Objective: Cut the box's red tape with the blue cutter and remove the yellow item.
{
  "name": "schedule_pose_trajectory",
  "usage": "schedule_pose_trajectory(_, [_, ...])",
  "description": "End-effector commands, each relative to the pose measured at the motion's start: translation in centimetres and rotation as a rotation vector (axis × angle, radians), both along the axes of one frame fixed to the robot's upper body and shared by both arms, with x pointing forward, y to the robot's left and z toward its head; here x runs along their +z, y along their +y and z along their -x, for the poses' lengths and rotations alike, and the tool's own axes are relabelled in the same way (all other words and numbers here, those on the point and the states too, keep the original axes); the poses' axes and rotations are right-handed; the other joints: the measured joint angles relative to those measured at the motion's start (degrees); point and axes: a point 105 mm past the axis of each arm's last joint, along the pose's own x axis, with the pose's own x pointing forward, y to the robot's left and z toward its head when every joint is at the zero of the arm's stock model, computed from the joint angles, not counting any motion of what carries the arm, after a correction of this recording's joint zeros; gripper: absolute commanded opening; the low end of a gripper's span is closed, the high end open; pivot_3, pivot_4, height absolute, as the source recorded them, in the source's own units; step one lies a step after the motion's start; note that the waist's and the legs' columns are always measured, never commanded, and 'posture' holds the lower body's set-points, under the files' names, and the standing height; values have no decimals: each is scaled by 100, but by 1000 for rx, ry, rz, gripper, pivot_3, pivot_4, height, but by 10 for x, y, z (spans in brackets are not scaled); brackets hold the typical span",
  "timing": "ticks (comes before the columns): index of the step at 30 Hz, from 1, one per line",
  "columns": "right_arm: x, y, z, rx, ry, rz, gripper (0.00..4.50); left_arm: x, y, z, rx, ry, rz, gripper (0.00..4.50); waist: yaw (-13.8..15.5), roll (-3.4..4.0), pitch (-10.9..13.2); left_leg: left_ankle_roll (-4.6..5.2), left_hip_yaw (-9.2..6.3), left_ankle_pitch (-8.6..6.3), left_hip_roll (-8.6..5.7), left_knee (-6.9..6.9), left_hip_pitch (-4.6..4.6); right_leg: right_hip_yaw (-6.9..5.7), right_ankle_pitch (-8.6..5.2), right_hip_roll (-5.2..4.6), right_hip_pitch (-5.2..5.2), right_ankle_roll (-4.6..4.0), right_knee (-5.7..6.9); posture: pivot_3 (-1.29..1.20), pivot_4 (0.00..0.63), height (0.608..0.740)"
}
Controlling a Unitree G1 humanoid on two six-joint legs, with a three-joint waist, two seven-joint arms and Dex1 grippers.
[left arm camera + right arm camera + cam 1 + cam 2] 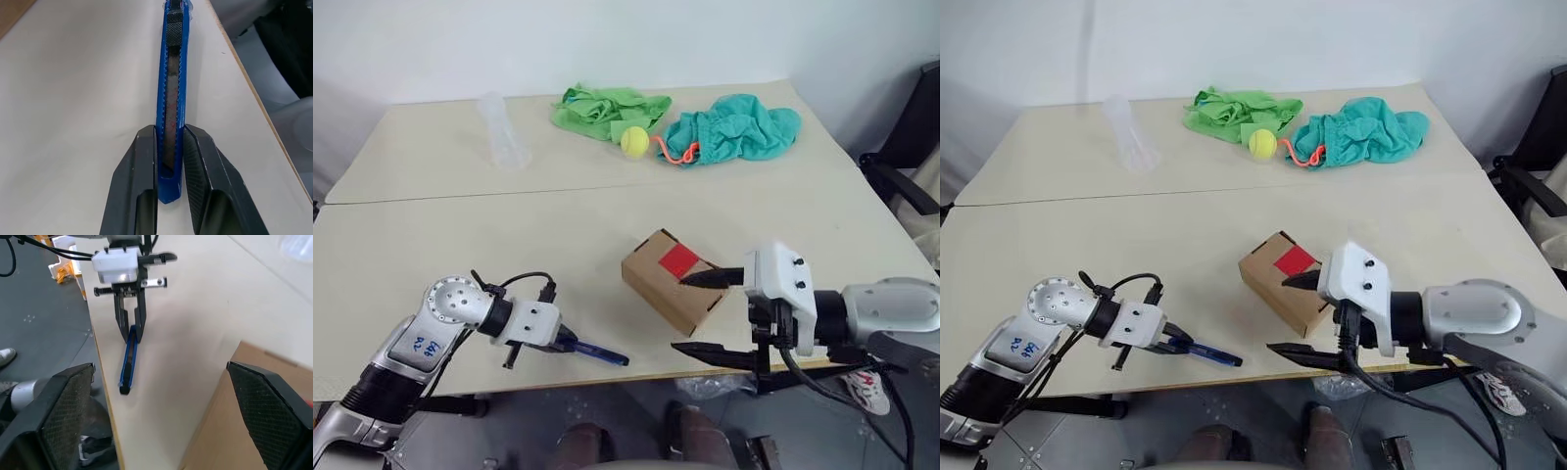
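at the upper middle of the frame a green cloth (610, 108), a yellow-green tennis ball (634, 142), an orange-red cord (674, 153) and a teal cloth (736, 129) lie together, with a clear plastic piece (502, 142) to their left, all well apart from the box (668, 280). the brown box sits centre-right on the pale desk (460, 245), its red tape (678, 259) on top, near the spread fingers of the open right end effector (707, 315). at lower left the left end effector (170, 161) is clamped on the blue cutter (172, 98), which lies flat near the desk's front edge.
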Motion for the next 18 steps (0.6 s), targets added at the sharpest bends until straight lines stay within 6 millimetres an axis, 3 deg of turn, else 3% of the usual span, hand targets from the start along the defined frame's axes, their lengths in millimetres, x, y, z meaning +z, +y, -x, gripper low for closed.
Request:
schedule_pose_trajectory(1, [3,10,-4,43,-26,37,4500,-18,11,-4,119,-23,-76,407,-8,0,0,2,0,1,0,-1,-1,11,2,-7,-2,-4,-3,0,150,740])
schedule_pose_trajectory(4, [-3,19,-8,85,-31,88,4500,-15,13,-4,177,-49,-80,407,-4,-1,0,-3,-11,3,4,-2,-6,20,5,-20,-4,-4,-3,0,150,740])
schedule_pose_trajectory(11, [-46,51,-33,174,-53,282,4500,-16,24,14,279,-83,-125,407,-135,-4,-1,-43,-8,13,19,-11,-8,-5,7,3,-16,1,5,0,150,740])
schedule_pose_trajectory(14, [-53,62,-38,198,-79,302,3891,-17,28,19,312,-82,-138,407,-164,-4,-1,-50,-9,14,25,-14,-9,-36,4,13,-19,-5,9,0,150,740])
schedule_pose_trajectory(18, [-60,81,-39,272,-145,319,2449,-17,35,26,365,-78,-144,407,-189,-4,-2,-59,-8,11,37,-14,-9,-42,-1,17,-20,-13,9,0,150,740])
